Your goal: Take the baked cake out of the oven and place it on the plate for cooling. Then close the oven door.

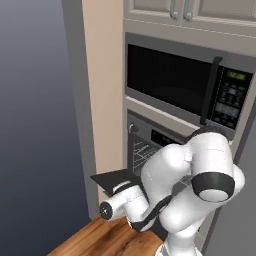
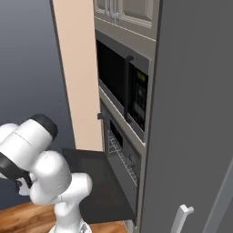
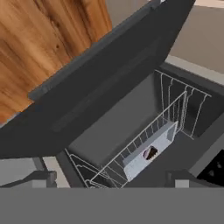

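The oven point(image 1: 146, 134) stands with its oven door point(image 3: 100, 83) folded down flat, also seen as a dark panel point(image 2: 98, 177). Inside the cavity, on a wire rack point(image 3: 173, 109), a pale grey tray point(image 3: 139, 165) carries the small brown and pink cake point(image 3: 151, 153). My gripper point(image 3: 113, 180) hovers by the door's outer edge, facing into the cavity, a short way from the cake. Its fingertips point(image 3: 42, 179) stand wide apart with nothing between them. The plate is out of view.
A black microwave point(image 1: 175, 80) with a vertical handle sits just above the oven, under pale cabinets point(image 1: 190, 12). A tall grey panel point(image 2: 191, 113) flanks the oven on the right. Wooden floor point(image 3: 48, 39) lies below the door. My own arm point(image 1: 200, 175) crowds the space before the oven.
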Robot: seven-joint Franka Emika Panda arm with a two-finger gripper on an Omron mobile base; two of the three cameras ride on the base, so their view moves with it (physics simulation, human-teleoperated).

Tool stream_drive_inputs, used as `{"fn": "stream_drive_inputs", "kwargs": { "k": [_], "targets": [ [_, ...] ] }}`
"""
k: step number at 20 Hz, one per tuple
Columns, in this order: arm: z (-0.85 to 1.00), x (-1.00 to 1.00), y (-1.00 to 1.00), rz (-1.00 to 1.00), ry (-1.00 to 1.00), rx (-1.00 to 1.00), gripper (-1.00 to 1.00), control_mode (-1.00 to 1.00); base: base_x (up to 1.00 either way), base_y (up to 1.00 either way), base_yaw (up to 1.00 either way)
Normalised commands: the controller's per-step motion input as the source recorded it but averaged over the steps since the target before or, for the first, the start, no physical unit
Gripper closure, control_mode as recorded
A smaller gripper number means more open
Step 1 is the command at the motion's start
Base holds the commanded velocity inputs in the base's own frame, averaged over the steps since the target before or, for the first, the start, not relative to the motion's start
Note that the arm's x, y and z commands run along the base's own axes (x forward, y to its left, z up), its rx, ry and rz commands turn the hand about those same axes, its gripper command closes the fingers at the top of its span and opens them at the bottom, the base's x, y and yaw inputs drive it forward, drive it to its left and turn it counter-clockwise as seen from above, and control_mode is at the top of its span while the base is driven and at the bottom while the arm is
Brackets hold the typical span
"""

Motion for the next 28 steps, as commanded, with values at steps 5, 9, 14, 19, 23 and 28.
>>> {"fn": "stream_drive_inputs", "kwargs": {
  "k": [5,9,14,19,23,28],
  "targets": [
    [0.61,0.80,-0.30,-0.09,0.02,0.21,-1.00,-1.00,0.00,0.00,0.00],
    [0.04,0.74,-0.53,-0.20,0.00,0.03,-1.00,-1.00,0.00,0.00,0.00],
    [-0.23,0.41,-0.38,-0.20,-0.02,0.00,-1.00,-1.00,0.00,0.00,0.00],
    [-0.07,0.02,-0.16,-0.19,-0.14,0.02,-1.00,-1.00,0.00,0.00,0.00],
    [-0.13,0.09,-0.13,-0.19,-0.23,0.00,-1.00,-1.00,0.00,0.00,0.00],
    [-0.28,0.56,-0.13,-0.19,-0.09,0.00,-1.00,-1.00,0.00,0.00,0.00]
  ]
}}
